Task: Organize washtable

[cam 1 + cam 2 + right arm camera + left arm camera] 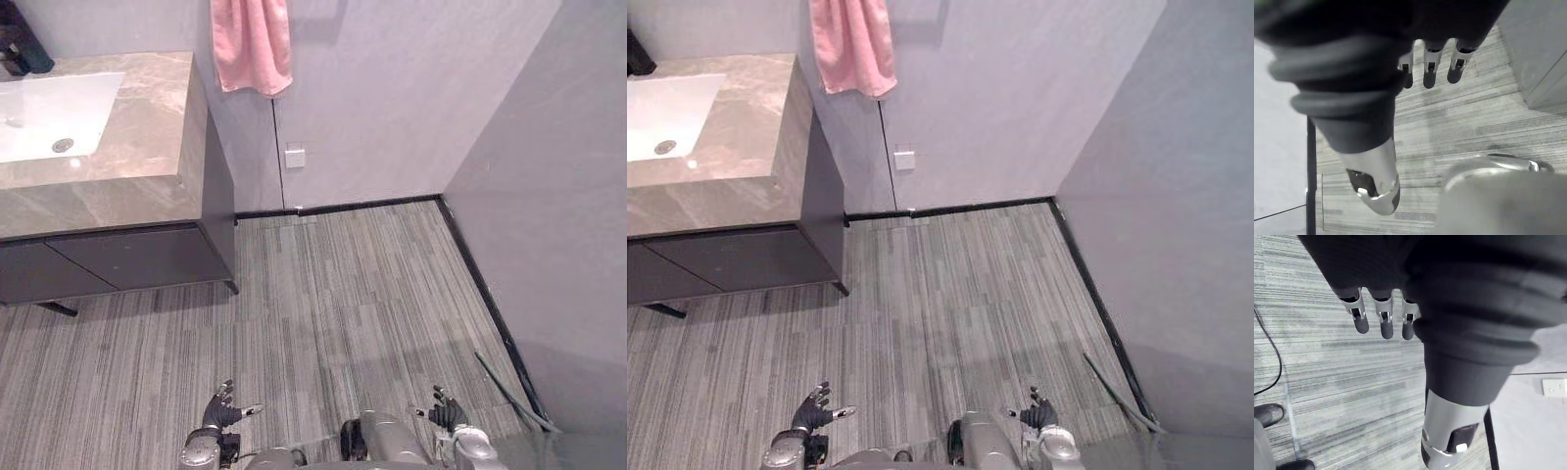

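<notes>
The washtable (147, 147) stands at the far left: a marble top on a dark cabinet, with a white sink (54, 113) set in it. A dark item (24, 49) stands at the sink's back edge. My left hand (223, 406) hangs low near the bottom of the view over the floor, fingers straight and holding nothing. My right hand (449, 411) hangs at the bottom right, also open and holding nothing. In the wrist views the left hand's fingers (1383, 318) and the right hand's fingers (1430, 68) point down at the striped floor.
A pink towel (252, 44) hangs on the grey wall right of the washtable. A white wall socket (294, 157) sits below it. A grey wall closes the right side, and a grey hose (509, 392) lies along its base. Striped grey flooring spreads between.
</notes>
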Robot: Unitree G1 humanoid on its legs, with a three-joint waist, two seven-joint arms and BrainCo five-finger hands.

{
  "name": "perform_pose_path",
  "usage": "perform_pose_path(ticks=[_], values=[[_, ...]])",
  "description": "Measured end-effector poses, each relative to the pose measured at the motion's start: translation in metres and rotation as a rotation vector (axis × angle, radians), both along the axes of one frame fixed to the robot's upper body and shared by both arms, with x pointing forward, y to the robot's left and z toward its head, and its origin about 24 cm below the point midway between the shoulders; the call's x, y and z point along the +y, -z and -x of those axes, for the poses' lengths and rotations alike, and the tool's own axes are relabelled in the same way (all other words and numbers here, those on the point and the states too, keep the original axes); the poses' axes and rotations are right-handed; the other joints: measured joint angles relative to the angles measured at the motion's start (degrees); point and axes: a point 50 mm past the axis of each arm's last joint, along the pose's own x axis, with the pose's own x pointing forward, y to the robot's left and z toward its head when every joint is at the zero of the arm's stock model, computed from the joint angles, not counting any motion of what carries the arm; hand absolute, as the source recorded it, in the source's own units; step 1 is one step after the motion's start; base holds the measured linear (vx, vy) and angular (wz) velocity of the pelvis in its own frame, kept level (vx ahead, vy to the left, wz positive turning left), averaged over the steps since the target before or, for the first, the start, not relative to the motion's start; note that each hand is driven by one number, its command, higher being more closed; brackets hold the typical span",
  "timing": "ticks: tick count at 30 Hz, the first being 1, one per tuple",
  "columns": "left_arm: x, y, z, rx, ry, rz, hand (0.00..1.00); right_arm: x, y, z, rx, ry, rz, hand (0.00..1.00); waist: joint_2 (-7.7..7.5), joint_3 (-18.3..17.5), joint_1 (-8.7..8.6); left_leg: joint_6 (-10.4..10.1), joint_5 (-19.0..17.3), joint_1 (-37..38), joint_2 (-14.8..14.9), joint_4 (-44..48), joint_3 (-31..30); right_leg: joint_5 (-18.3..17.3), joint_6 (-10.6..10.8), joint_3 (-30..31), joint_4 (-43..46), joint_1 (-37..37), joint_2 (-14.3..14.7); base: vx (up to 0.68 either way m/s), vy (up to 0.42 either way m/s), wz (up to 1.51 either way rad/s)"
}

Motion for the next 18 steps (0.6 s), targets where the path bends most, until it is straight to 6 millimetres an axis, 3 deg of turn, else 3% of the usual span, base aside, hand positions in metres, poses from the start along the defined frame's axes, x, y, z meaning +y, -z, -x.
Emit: perform_pose_path(ticks=[2,4,5,7,8,9,10,12,13,15,16,18], values=[[-0.001,0.000,-0.001,-0.001,0.001,0.001,0.00,-0.002,-0.001,-0.003,-0.007,-0.002,0.005,0.00,0.44,0.48,-0.90,-1.22,-0.37,1.52,1.76,-1.16,-1.10,2.72,-0.58,-0.86,-7.62,-1.02,0.99,0.38,-0.144,0.30],[0.000,0.000,-0.001,0.000,0.006,0.000,0.00,-0.004,-0.001,0.000,0.003,-0.001,0.011,0.00,0.06,0.49,-1.43,-3.25,-0.70,3.42,2.50,-1.97,-2.55,12.92,-2.76,-0.60,-12.99,-0.16,1.08,0.42,-0.169,0.27],[-0.006,0.000,-0.004,-0.004,0.007,0.014,0.00,-0.010,-0.002,0.000,0.005,0.003,0.027,0.00,0.74,0.74,-1.13,-4.09,-0.74,4.08,4.12,-1.97,-3.42,11.90,-5.22,-1.73,-11.15,-0.02,2.16,0.36,-0.175,0.23],[-0.010,-0.002,-0.014,-0.032,0.015,0.023,0.00,-0.014,-0.006,-0.010,-0.021,0.002,0.037,0.00,1.66,1.08,-1.36,-8.78,2.21,3.85,5.11,0.40,-5.07,7.17,-6.83,-2.67,-7.75,0.20,2.00,0.49,-0.254,0.23],[-0.011,-0.003,-0.016,-0.036,0.015,0.025,0.00,-0.014,-0.006,-0.011,-0.023,0.002,0.036,0.00,1.86,1.16,-1.46,-9.63,2.91,3.10,5.24,2.29,-5.67,6.26,-6.99,-3.06,-7.88,1.22,2.01,0.57,-0.289,0.30],[-0.013,-0.003,-0.017,-0.043,0.012,0.032,0.00,-0.012,-0.005,-0.007,-0.015,0.004,0.031,0.00,2.01,1.23,-1.36,-10.58,4.92,0.72,5.81,10.98,-7.51,4.77,-7.14,-3.98,-9.37,4.84,2.38,0.46,-0.228,0.45],[-0.016,-0.002,-0.017,-0.044,0.003,0.044,0.00,-0.012,-0.005,-0.003,-0.014,0.004,0.031,0.00,2.12,1.34,-1.34,-9.85,8.97,-3.30,6.89,23.41,-8.96,4.04,-7.22,-4.74,-12.30,9.74,3.06,0.54,-0.255,0.43],[-0.021,-0.001,-0.016,-0.044,-0.010,0.060,0.00,-0.009,-0.007,-0.007,-0.044,0.014,0.024,0.00,1.98,1.48,-0.83,-9.01,8.08,-10.08,10.19,39.20,-7.50,3.48,-7.64,-4.75,-15.76,15.49,4.26,0.33,-0.130,0.12],[-0.024,-0.002,-0.017,-0.048,-0.010,0.070,0.00,-0.006,-0.011,-0.013,-0.080,0.026,0.019,0.00,1.53,1.76,0.03,-7.53,7.17,-14.70,12.24,44.97,-5.33,3.38,-7.81,-4.41,-17.96,18.79,4.82,0.33,-0.106,-0.07],[-0.025,-0.005,-0.022,-0.072,-0.006,0.072,0.00,-0.004,-0.012,-0.016,-0.100,0.047,0.008,0.00,0.76,2.17,0.92,-6.01,6.18,-19.18,13.21,45.64,-3.38,3.24,-7.62,-3.41,-20.21,21.48,4.86,0.29,-0.046,-0.20],[-0.027,-0.007,-0.025,-0.083,-0.005,0.076,0.00,-0.004,-0.012,-0.015,-0.101,0.067,0.001,0.00,0.51,2.44,2.05,-6.26,4.97,-22.30,13.20,43.26,-2.49,3.22,-7.55,-2.96,-21.72,23.23,4.67,0.23,0.017,-0.23],[-0.028,-0.006,-0.025,-0.082,-0.005,0.080,0.00,-0.002,-0.011,-0.015,-0.101,0.098,-0.012,0.00,-0.01,2.92,2.00,-6.00,4.46,-25.36,11.70,35.28,-1.49,2.44,-6.21,-2.86,-23.09,25.59,3.43,0.23,0.103,-0.04]])
